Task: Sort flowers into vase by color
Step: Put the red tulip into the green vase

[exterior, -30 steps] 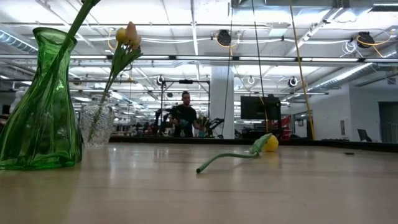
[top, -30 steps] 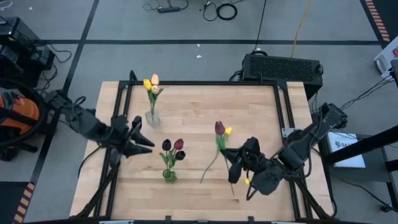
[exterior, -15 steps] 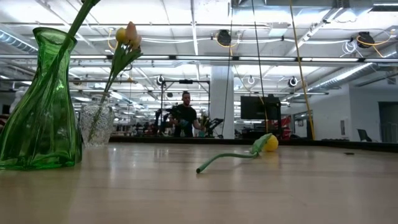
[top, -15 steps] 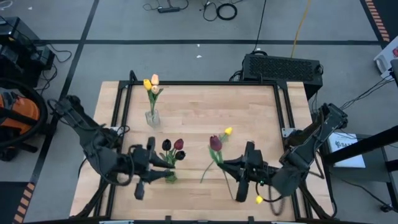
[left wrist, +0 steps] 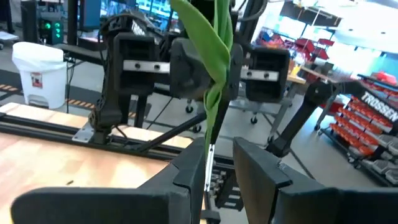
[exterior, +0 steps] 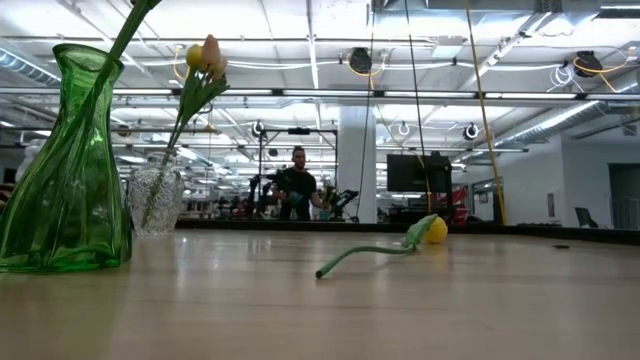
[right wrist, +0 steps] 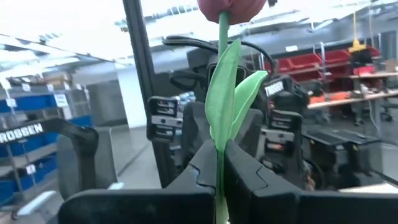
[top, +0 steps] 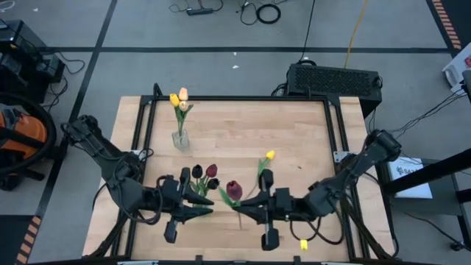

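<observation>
My right gripper (right wrist: 219, 155) is shut on a dark red tulip (top: 233, 191) and holds it upright in the air over the table's near middle. My left gripper (left wrist: 221, 162) faces it from the left, open. The tulip's thin lower stem (left wrist: 208, 158) stands just beyond its fingertips. A green vase (exterior: 65, 170) with two nearly black tulips and a dark red one (top: 204, 171) stands below my left gripper. At the far left, a clear vase (top: 179, 140) holds a yellow and two peach tulips. A yellow tulip (top: 269, 155) lies flat on the table. My right gripper pinches the tulip's stem (right wrist: 219, 140) between its two fingers, just below the leaves. The fingers come level from the table's right and lie across the stem. The tulip stands upright, head up, lifted clear of the table. My left gripper: no finger (left wrist: 189, 174) touches the stem yet.
Black frame rails (top: 143, 118) run along the table's left, far and right sides. A black box (top: 335, 77) sits beyond the far right corner. A person (exterior: 297, 185) stands far off in the room behind the table.
My right gripper has lifted the dark red tulip higher, carried it toward the left and turned it from level to upright. My left gripper has swung toward the near edge and the right, over the green vase, up to the tulip's stem.
</observation>
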`<control>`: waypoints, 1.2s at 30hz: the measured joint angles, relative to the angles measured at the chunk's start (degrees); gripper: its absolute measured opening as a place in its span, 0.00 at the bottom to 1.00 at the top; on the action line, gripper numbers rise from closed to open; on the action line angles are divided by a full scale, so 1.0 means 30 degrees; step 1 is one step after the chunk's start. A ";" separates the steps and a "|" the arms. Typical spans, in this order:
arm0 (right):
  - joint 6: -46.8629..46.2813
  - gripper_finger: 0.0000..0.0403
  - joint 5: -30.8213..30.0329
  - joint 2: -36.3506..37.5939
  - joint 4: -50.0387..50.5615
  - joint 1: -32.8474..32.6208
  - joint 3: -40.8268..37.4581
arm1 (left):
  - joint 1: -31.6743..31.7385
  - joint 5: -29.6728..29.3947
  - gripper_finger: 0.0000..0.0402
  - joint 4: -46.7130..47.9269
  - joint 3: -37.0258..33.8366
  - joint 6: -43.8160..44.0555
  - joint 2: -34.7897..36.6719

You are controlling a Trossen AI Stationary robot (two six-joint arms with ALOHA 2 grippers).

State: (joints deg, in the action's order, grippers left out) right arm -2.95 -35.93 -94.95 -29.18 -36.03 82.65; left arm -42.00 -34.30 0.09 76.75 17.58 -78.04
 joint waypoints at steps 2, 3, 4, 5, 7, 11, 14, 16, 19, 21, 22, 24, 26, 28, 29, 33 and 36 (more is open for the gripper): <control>-0.0186 0.00 0.0427 -0.0317 -0.0418 0.0294 0.0000 | 0.0000 0.0000 0.22 -0.0319 0.0000 -0.0007 0.0000; -0.0288 0.00 0.0623 -0.0484 -0.0638 0.0449 0.0000 | 0.0007 0.0000 0.22 -0.0464 0.0000 -0.0007 0.0000; -0.0409 0.00 0.0706 -0.0608 -0.0859 0.0580 0.0000 | 0.0007 0.0000 0.22 -0.0527 0.0000 -0.0007 0.0000; -0.0472 0.00 0.0938 -0.0683 -0.0880 0.0692 0.0000 | 0.0007 0.0000 0.22 -0.0588 0.0000 -0.0001 0.0003; -0.0880 0.00 0.1419 -0.0753 -0.0959 0.0977 0.0000 | 0.0067 0.0007 0.25 -0.0624 0.0000 0.0016 0.0000; -0.1352 0.00 0.1969 -0.0760 -0.1364 0.1394 0.0000 | 0.0117 0.0334 0.36 -0.0609 0.0000 -0.0099 0.0007; -0.1359 0.00 0.2505 -0.0760 -0.1746 0.1584 0.0000 | 0.0123 0.0350 0.45 -0.0602 0.0000 -0.0579 0.0007; -0.1359 0.00 0.2629 -0.0760 -0.1920 0.1711 0.0000 | 0.0259 0.0328 0.51 -0.0578 0.0000 -0.0610 0.0007; -0.1367 0.00 0.3249 -0.0760 -0.1942 0.1930 0.0000 | 0.0662 0.0256 0.56 -0.0580 0.0000 -0.0119 0.0007; -0.1367 0.00 0.3873 -0.0760 -0.1942 0.2101 0.0000 | 0.1021 0.0197 0.57 -0.0565 0.0000 0.0146 0.0007; -0.1367 0.00 0.4052 -0.0760 -0.1942 0.2162 0.0000 | 0.1219 0.0197 0.57 -0.0537 0.0000 0.0195 0.0007; -0.1367 0.00 0.4040 -0.0760 -0.1930 0.2293 0.0000 | 0.1578 0.0246 0.57 -0.0423 0.0000 0.0721 0.0007; -0.1367 0.00 0.4040 -0.0760 -0.1775 0.2432 0.0000 | 0.1935 0.0881 0.57 -0.0371 0.0000 0.0989 0.0007; -0.1367 0.00 0.4020 -0.0760 -0.1658 0.2594 0.0000 | 0.2137 0.1670 0.57 -0.0388 0.0000 0.1013 0.0007; -0.1375 0.00 0.4021 -0.0760 -0.1643 0.2676 0.0000 | 0.2171 0.1950 0.57 -0.0395 0.0000 0.1013 0.0007; -0.1769 0.00 0.4032 -0.0760 -0.1592 0.3030 0.0000 | 0.2239 0.2142 0.57 -0.0376 0.0000 0.1005 0.0007; -0.1796 0.00 0.4073 -0.0760 -0.1348 0.3221 0.0000 | 0.2438 0.2136 0.57 -0.0460 0.0000 0.0876 -0.0091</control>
State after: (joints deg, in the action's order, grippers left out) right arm -8.34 -23.71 -97.23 -33.22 -26.37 82.65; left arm -34.68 -27.90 -1.29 76.75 20.21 -78.31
